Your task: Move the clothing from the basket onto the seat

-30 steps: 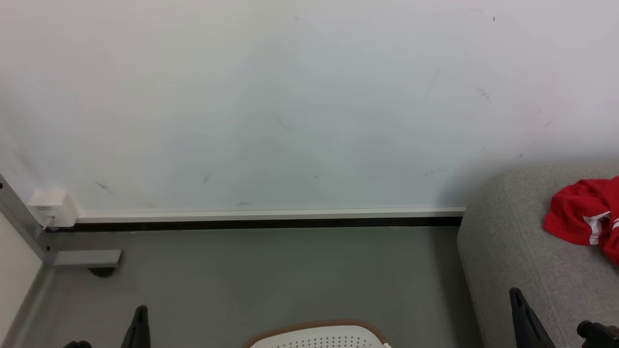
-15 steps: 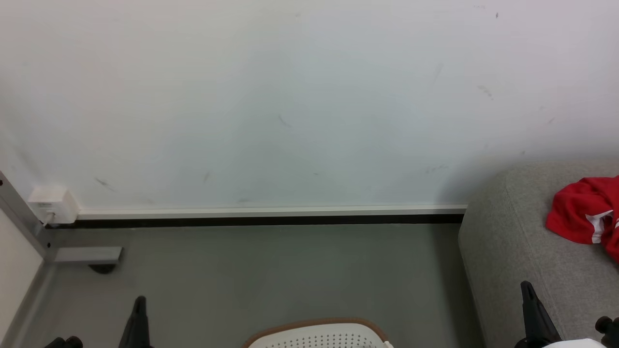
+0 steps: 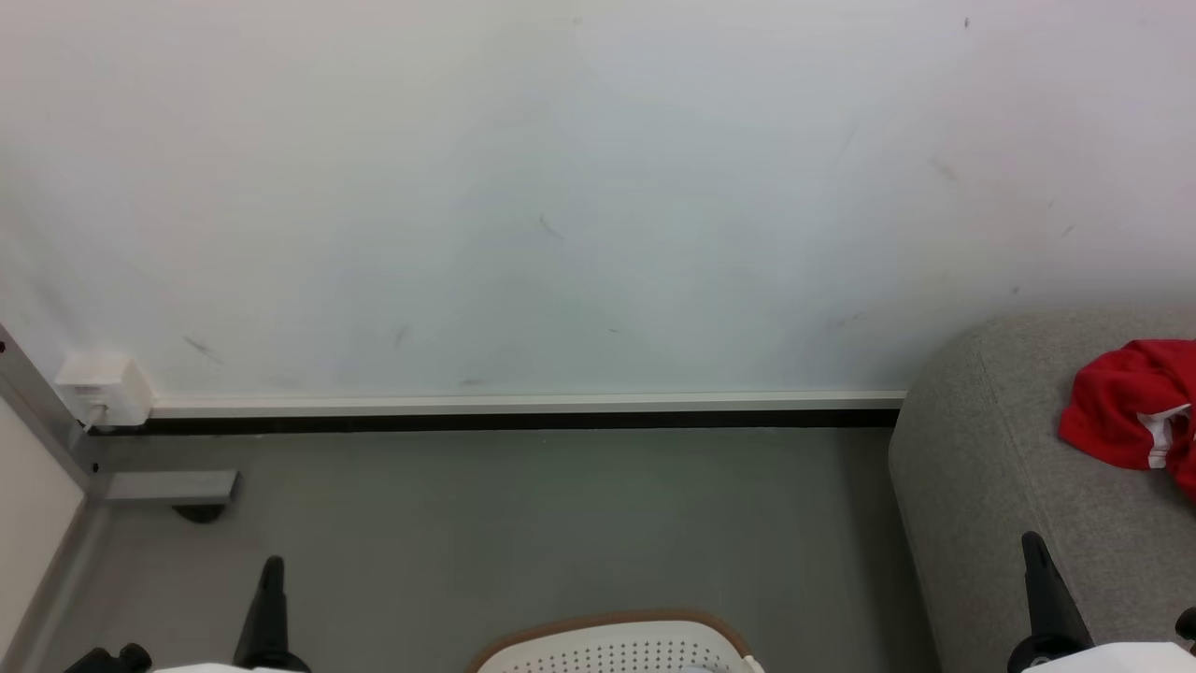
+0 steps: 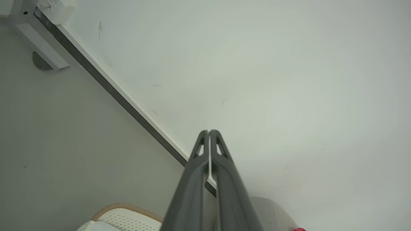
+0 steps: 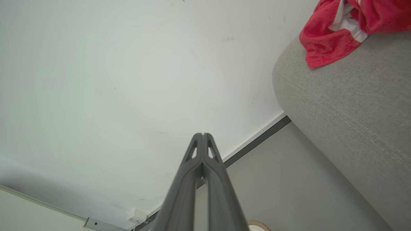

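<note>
The clothing lay crumpled on the seat, near its rounded end. It showed as red fabric with a white stripe, and part of it was cut off by the right edge of the head view. The basket stood on the floor, well apart from the seat and to its left. Only its far rim and a strip of perforated wall came into view at the bottom. Its inside was hidden, so it could not be told whether any garment lay in it. The left gripper was closed, its two fingers pressed together with nothing between them. It was raised over the floor left of the basket and pointed toward the wall. The right gripper was likewise closed and empty, raised near the seat's end and apart from the clothing. Judged from this, at least one garment was already across and its carry looked finished, since both grippers were empty and touching nothing. What was left depended on the basket's contents, which would need a look down into it. If more red fabric was there, another reach, grip and carry to the seat would be needed. If not, the task seemed done.
</note>
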